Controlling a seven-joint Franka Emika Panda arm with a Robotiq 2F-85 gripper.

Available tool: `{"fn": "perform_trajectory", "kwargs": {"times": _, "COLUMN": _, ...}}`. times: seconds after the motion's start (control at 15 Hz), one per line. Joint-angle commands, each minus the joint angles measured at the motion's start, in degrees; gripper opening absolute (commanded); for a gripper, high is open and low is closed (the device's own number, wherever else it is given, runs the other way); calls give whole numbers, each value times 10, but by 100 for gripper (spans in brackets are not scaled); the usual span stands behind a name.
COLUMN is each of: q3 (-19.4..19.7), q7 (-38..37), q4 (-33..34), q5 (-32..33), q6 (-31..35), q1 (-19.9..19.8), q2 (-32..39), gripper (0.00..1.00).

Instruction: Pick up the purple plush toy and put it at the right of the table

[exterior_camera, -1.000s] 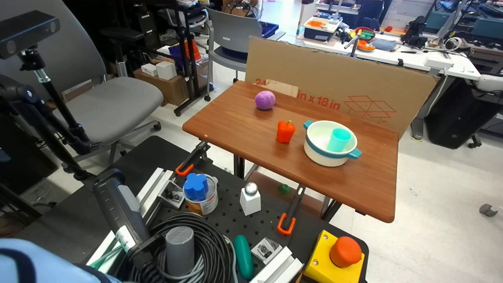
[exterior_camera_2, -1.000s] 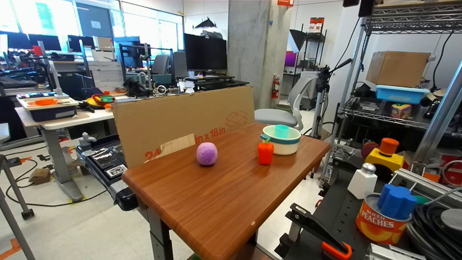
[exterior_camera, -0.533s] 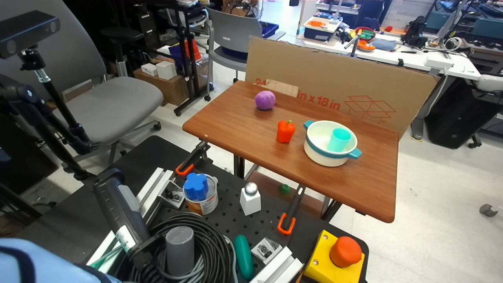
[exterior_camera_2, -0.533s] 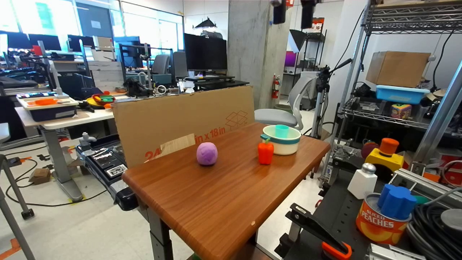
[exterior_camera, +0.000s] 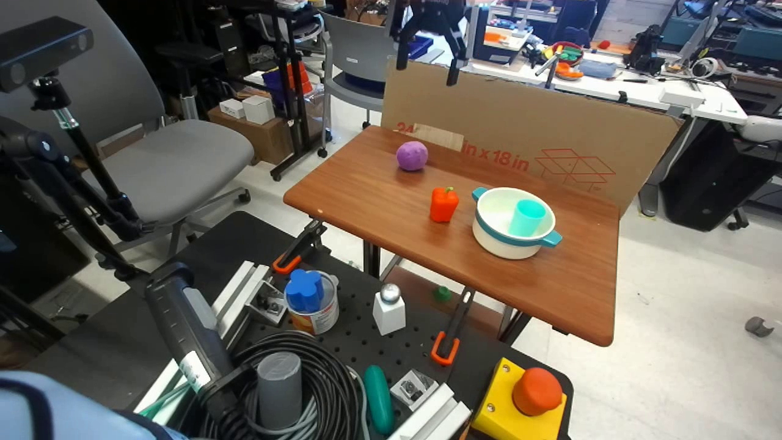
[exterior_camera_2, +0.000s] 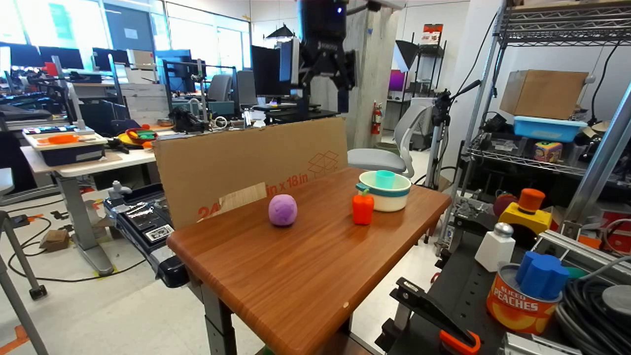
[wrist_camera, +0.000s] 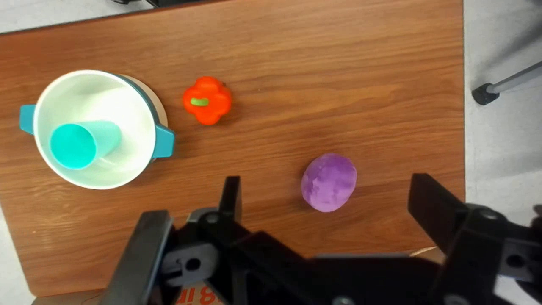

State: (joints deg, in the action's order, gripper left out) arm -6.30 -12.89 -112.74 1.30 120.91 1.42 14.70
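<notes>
Half a second ago only the tips of the claw (exterior_camera_2: pixel 323 103) showed, at the upper border of an exterior view; it has since swung across and come lower, and now stands plain in both exterior views. We note its jaws wide apart, with nothing held, well above the table (exterior_camera_2: pixel 296 266). The toy (wrist_camera: pixel 329 182) has not moved: it rests near the edge by the cardboard (exterior_camera: pixel 519 116) and, in the wrist view, shows in the gap of the jaws. The pepper (wrist_camera: pixel 207 101) and the pot (wrist_camera: pixel 127 101), with the cup (wrist_camera: pixel 85 143) inside, are likewise undisturbed. From this we judge that the approach is under way and the grasp not begun; the next need is a descent centred on the toy, since an uneven closing might roll it. Whose right the task means, we cannot tell.
</notes>
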Motion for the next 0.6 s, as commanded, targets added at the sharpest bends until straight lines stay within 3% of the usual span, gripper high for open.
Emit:
{"fn": "perform_trajectory", "kwargs": {"times": 0.0, "q3": 15, "q7": 13, "q4": 47, "q5": 12, "q6": 55, "q1": 23, "q2": 87, "gripper": 100}}
{"fn": "perform_trajectory", "kwargs": {"times": 0.33, "q3": 20, "q7": 44, "q4": 57, "q5": 33, "q6": 148, "q1": 46, "q2": 160, "gripper": 100}}
{"fn": "perform_trajectory", "kwargs": {"times": 0.53, "q3": 27, "q7": 47, "q4": 76, "q5": 40, "q6": 170, "q1": 57, "q2": 193, "gripper": 100}}
